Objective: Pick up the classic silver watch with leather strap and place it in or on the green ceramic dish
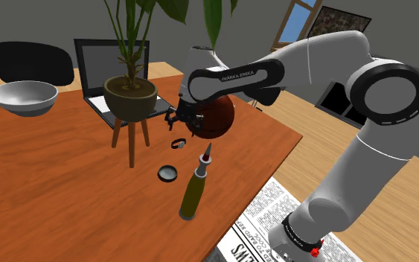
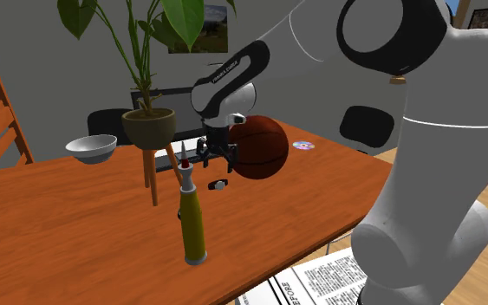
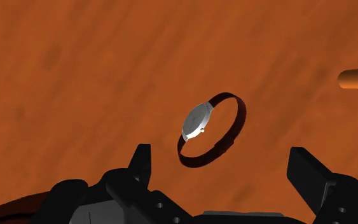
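- Gripper (image 3: 222, 156) is open, its two black fingers (image 3: 140, 167) well apart and clasping nothing; it hangs just above the wooden table (image 1: 44, 186), close in front of the basketball (image 1: 216, 119)
- Watch (image 3: 206, 126), silver-faced with a dark red-brown strap, stands on its edge on the table with the strap looped, below the fingers and roughly between their lines, touching neither
- Step in hand, as I judge it: the approach to the pick, with nothing lifted yet
- Next move calls for a straight descent until the fingers straddle the case or strap, then a gentle close, since so thin a loop could tip or slip out
- After that comes a long carry past the potted plant on its stand (image 1: 130, 100) to the pale grey bowl (image 1: 24, 98) at the shoulder view's far left, which I take for the dish though it is not drawn green
- Wrist view gives the watch's pose and its place between the fingers; the exterior views show it as a speck but supply the bowl, the olive bottle (image 2: 193, 221) and the route
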Action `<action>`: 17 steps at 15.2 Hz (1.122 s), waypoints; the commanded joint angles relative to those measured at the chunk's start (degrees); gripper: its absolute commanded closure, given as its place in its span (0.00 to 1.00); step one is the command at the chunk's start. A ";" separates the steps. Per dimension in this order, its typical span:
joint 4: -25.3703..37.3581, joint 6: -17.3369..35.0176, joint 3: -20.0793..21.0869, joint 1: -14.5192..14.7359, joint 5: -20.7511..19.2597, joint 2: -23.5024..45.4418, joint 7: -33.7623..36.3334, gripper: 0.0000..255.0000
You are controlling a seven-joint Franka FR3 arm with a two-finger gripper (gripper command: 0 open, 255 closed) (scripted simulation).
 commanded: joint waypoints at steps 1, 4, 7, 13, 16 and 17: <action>0.27 1.28 -1.44 -0.17 -7.99 2.72 0.27 0.00; -0.68 3.39 -3.36 1.57 -8.21 3.85 0.41 0.00; -1.13 4.52 -5.24 3.33 -8.09 4.43 0.32 0.00; -1.15 4.57 -7.86 5.87 -7.45 4.32 -0.13 0.00; 1.07 3.07 -8.77 4.64 -7.48 5.23 -2.17 1.00; 4.18 3.56 -8.93 4.83 -8.41 8.86 -1.75 1.00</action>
